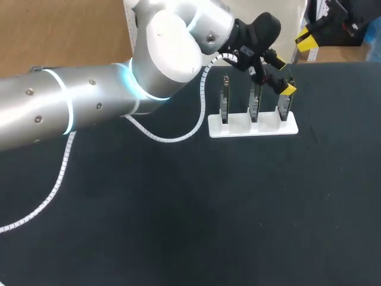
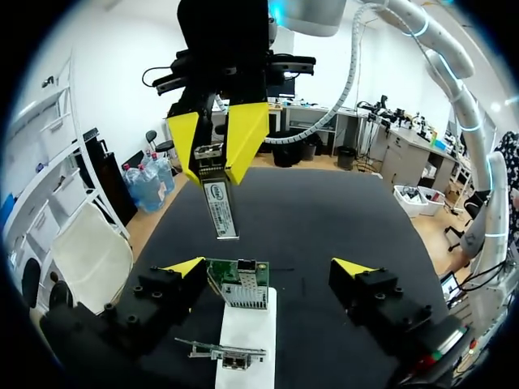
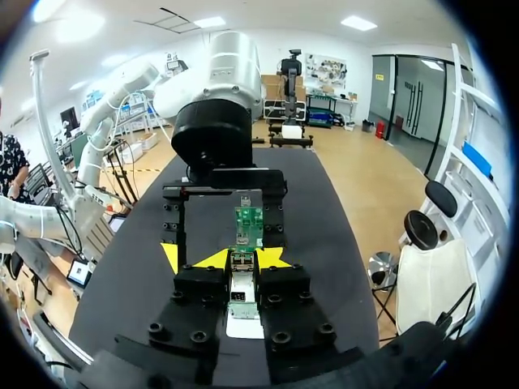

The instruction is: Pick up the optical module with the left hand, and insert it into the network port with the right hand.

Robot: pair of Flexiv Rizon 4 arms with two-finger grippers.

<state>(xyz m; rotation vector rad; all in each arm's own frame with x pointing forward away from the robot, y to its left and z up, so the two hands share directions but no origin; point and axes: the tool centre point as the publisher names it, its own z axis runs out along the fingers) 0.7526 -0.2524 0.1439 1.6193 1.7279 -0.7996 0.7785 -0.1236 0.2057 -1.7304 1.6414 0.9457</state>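
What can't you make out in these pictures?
Optical module: too small to tell in the head view; mostly buried between the fingers of the right gripper in the right wrist view.
Network port: its opening does not show in the head view; the left gripper covers the top of the end card there.

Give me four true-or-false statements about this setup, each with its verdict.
1. The right tool is shut on the module. True.
2. The left tool grips a card. False: it is open and holds nothing.
3. The module sits in a port. False: it hangs clear of the card below it.
4. The white holder carries three upright cards on the dark table. True.
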